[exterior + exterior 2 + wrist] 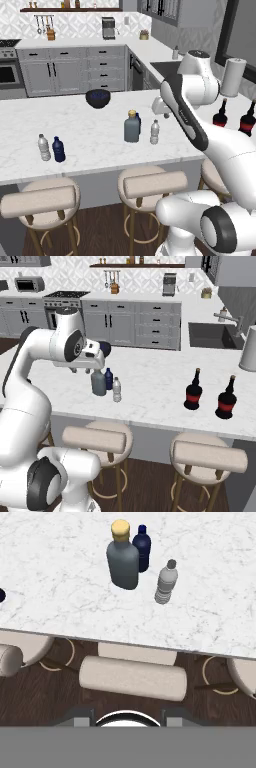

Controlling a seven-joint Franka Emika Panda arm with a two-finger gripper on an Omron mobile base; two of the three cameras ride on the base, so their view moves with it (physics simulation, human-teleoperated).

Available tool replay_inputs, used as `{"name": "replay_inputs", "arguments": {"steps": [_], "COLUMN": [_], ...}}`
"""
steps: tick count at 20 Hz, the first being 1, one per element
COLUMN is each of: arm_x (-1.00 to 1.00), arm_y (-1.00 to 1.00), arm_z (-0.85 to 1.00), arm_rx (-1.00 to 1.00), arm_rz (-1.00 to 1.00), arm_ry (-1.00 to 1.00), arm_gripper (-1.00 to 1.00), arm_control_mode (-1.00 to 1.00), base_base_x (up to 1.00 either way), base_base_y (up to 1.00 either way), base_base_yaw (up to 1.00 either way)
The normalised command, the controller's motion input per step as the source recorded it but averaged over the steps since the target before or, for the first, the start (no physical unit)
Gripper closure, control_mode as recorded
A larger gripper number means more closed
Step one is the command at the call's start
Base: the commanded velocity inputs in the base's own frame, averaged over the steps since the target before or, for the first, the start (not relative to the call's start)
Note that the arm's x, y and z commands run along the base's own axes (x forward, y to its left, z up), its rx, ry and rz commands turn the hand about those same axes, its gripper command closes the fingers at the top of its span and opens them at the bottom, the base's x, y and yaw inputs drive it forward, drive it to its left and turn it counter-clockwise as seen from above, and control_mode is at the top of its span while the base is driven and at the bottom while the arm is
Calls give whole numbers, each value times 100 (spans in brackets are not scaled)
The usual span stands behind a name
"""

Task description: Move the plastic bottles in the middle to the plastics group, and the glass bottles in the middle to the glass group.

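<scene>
Pincer Raised Above the Middle Bottles, Nothing Gripped

The white marble table [90, 135] carries every bottle. The pincer [82, 370] hangs over the near edge of the table, just in front of the middle cluster, apart from all bottles. In the hand view, its two finger tips [80, 721] are cut off by the lower edge, with a gap between them and nothing inside; how wide that gap stands cannot be told.

Middle cluster: the grey-blue glass bottle [123, 559] with tan cap stands upright. The dark blue plastic bottle [143, 547] stands just behind it, partly hidden by its body. The clear plastic bottle [166, 583] stands near, to one side, apart from both.

Glass group: two dark bottles with red labels [194, 391] stand upright, well apart from the middle cluster, toward the robot's right. In the left base view, the arm hides their lower bodies.

Plastics group: a clear and a dark blue small bottle [51, 148] stand side by side near the table's left front edge.

A dark bowl [98, 98] sits at the far side of the table.
</scene>
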Motion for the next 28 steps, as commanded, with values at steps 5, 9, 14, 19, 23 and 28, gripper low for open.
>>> {"name": "replay_inputs", "arguments": {"steps": [5, 9, 14, 19, 23, 28], "arm_x": [4, 5, 53, 86, 89, 81], "arm_y": [10, 12, 32, 26, 14, 17], "arm_z": [-12, -21, 8, 44, 3, -13], "arm_rx": [-1, 0, 0, -4, -5, -3], "arm_rz": [-2, -9, -3, -2, -2, 0], "arm_ry": [0, 0, -2, 0, 0, 0], "arm_gripper": [-100, -100, -100, -100, -100, -100], "arm_control_mode": [-100, -100, -100, -100, -100, -100], "base_base_x": [0, 0, 0, 0, 0, 0], "base_base_y": [0, 0, 0, 0, 0, 0], "base_base_yaw": [0, 0, 0, 0, 0, 0]}}
